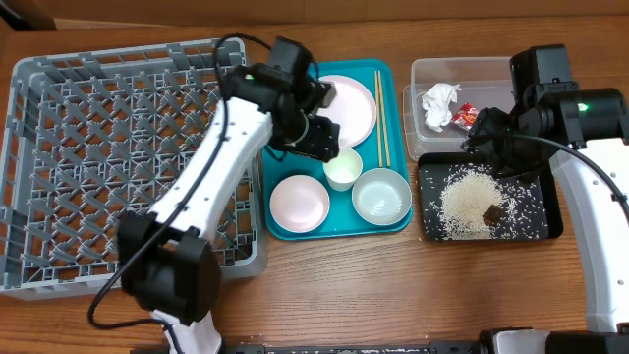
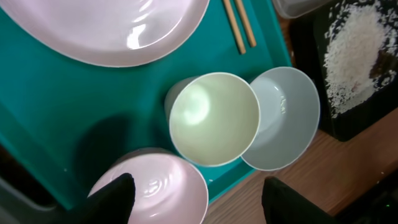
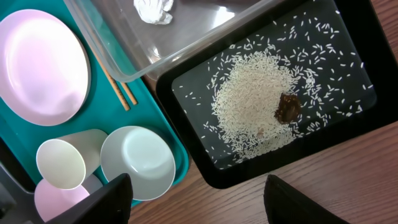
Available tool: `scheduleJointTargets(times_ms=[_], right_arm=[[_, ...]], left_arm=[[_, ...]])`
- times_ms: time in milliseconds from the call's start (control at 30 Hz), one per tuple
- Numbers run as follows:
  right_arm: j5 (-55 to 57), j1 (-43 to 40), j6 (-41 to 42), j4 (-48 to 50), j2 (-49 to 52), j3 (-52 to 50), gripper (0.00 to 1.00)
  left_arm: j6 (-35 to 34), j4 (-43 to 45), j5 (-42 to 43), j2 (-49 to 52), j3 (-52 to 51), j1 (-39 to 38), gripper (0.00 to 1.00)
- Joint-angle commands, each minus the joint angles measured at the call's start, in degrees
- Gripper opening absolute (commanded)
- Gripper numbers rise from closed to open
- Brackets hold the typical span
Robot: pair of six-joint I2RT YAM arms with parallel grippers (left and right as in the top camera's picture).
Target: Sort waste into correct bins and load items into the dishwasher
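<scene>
Below the left gripper (image 2: pixel 199 202), its fingers wide apart, stands a pale, creamy cup (image 2: pixel 211 118), upright on the teal tray (image 2: pixel 74 106) between a pink bowl (image 2: pixel 155 186) and a whitish bowl (image 2: pixel 286 118). Across the table the right gripper (image 3: pixel 199 202), spread too, hangs over the black tray (image 3: pixel 186 99) holding white rice (image 3: pixel 255 106) and a brown lump (image 3: pixel 288 107).

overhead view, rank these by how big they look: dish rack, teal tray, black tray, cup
1. dish rack
2. teal tray
3. black tray
4. cup
No ties: each step down is plain in this view.
</scene>
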Motion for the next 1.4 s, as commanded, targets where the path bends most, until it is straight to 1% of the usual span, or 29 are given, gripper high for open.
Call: scheduleJointTargets(times_ms=[0, 133, 267, 300, 400, 533, 600, 800, 1000, 1067, 1133, 1267, 1367], right_arm=[[-1.11, 0.31, -0.24, 0.76, -1.29, 1.05, 0.7], [-7.96, 1.57, -0.24, 6.67, -1.11, -0.46, 0.69], [-13.16, 5.7, 0.48, 16.17, 0.17, -5.68, 0.68], [-13.81, 7.85, 1.64, 19.37, 1.49, -7.74, 0.65], [-13.81, 12.09, 3.28, 24.35, 4.76, -10.29, 0.64], [-13.46, 16.81, 3.43, 29.03, 10.73, -10.6, 0.6], [-13.35, 18.36, 3.45, 30.93, 13.64, -10.6, 0.56], [-12.9, 19.87, 3.43, 32.57, 19.93, -10.6, 0.39], [-12.48, 19.87, 3.19, 33.57, 20.9, -10.6, 0.31], [-12.46, 19.87, 3.17, 34.14, 20.98, -10.6, 0.26], [-12.48, 19.93, 2.97, 34.64, 21.14, -10.6, 0.18], [-12.39, 20.61, 1.55, 34.36, 22.8, -10.6, 0.15], [-11.67, 21.05, 1.22, 33.79, 23.78, -10.6, 0.09]], left_arm=[[-0.59, 0.04, -1.57, 2.71, 1.16, -0.28, 0.63], [-3.82, -0.17, -1.53, 2.21, 1.53, 2.25, 0.64], [-4.96, -2.27, -0.46, 0.85, 3.87, 6.78, 0.66], [-4.92, -3.04, -0.48, 0.28, 4.9, 8.59, 0.69], [-4.46, -3.54, -0.5, 0.02, 5.9, 11.02, 0.71], [-4.46, -3.56, -0.52, 0.02, 5.9, 12.63, 0.72], [-4.46, -3.48, -0.63, 0.02, 5.9, 12.79, 0.72], [-3.65, -3.41, -1.01, 0.02, 5.9, 12.76, 0.73], [-3.65, -3.32, -1.05, 0.02, 5.9, 12.76, 0.74], [-3.65, -3.32, -1.05, 0.02, 5.9, 12.76, 0.74], [-3.65, -3.32, -1.05, 0.02, 5.9, 12.7, 0.77], [-3.65, -3.39, -1.03, 0.02, 5.9, 12.7, 0.79], [-3.65, -3.39, -1.03, 0.02, 5.88, 12.7, 0.8]])
